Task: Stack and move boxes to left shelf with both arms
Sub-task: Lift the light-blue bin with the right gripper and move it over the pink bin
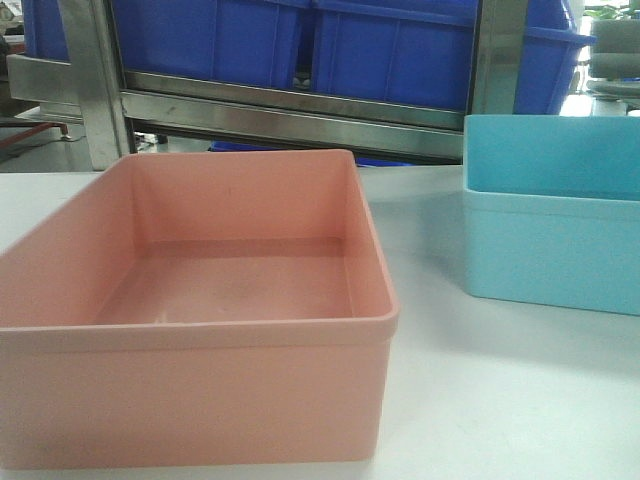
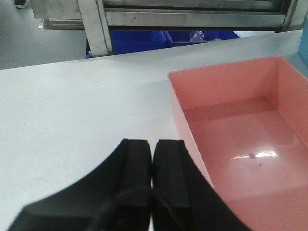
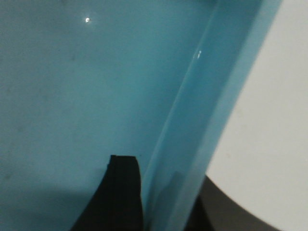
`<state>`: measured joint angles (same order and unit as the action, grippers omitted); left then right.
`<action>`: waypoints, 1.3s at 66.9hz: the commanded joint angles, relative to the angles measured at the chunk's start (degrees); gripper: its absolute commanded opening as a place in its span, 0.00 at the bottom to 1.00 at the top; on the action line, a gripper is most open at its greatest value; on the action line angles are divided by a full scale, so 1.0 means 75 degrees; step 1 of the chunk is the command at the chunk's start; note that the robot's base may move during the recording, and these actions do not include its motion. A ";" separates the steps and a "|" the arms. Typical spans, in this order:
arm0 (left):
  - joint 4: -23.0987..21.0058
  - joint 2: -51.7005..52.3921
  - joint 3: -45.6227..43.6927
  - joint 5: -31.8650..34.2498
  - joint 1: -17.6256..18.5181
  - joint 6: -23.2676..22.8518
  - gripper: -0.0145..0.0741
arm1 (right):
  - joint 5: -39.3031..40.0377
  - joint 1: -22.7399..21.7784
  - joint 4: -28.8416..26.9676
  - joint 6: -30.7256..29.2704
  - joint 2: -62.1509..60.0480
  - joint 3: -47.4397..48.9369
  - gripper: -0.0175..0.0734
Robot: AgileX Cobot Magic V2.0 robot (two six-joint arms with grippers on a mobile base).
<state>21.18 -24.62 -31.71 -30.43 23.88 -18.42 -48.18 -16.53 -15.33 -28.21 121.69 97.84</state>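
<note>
The stacking step is in hand and neither bin is stacked yet. The salmon pink bin [image 1: 200, 330] sits empty on the white worktop [image 1: 480, 400] at the near left. The light blue bin [image 1: 550, 240] stands apart from it, to the right and a little farther back.

The right end effector [image 3: 163, 190] straddles a wall of the light blue bin, with 1 finger inside and the other outside. It looks clamped on that wall, though the close view leaves some doubt. The left end effector [image 2: 153, 147] has its 2 pads pressed together, holding nothing, over bare worktop just left of the pink bin's side.

Next, I judge, the blue bin needs lifting clear of the pink rim, squaring up and lowering inside.

Both bins are smooth, glossy plastic with rolled rims. Behind them stands a steel rack [image 1: 300, 105] holding dark blue crates [image 1: 400, 50].
</note>
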 commanded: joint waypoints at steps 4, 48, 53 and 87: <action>0.0080 -0.0031 -0.0216 0.0555 0.0058 0.0013 0.15 | 0.0154 -0.0060 -0.0162 0.0303 -0.1077 0.0275 0.25; 0.0064 -0.0031 -0.0216 0.0555 0.0058 0.0013 0.15 | -0.1276 0.1470 -0.1223 0.2844 -0.3934 0.0275 0.25; 0.0064 -0.0031 -0.0216 0.0555 0.0058 0.0013 0.15 | -0.1340 0.2038 -0.1223 0.3532 -0.4042 0.0275 0.25; 0.0064 -0.0031 -0.0216 0.0555 0.0058 0.0013 0.15 | -0.1076 0.6078 0.2714 0.8765 -0.4045 0.0253 0.25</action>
<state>20.97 -24.62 -31.71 -30.52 23.88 -18.42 -60.24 24.63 -2.59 29.32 94.60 97.74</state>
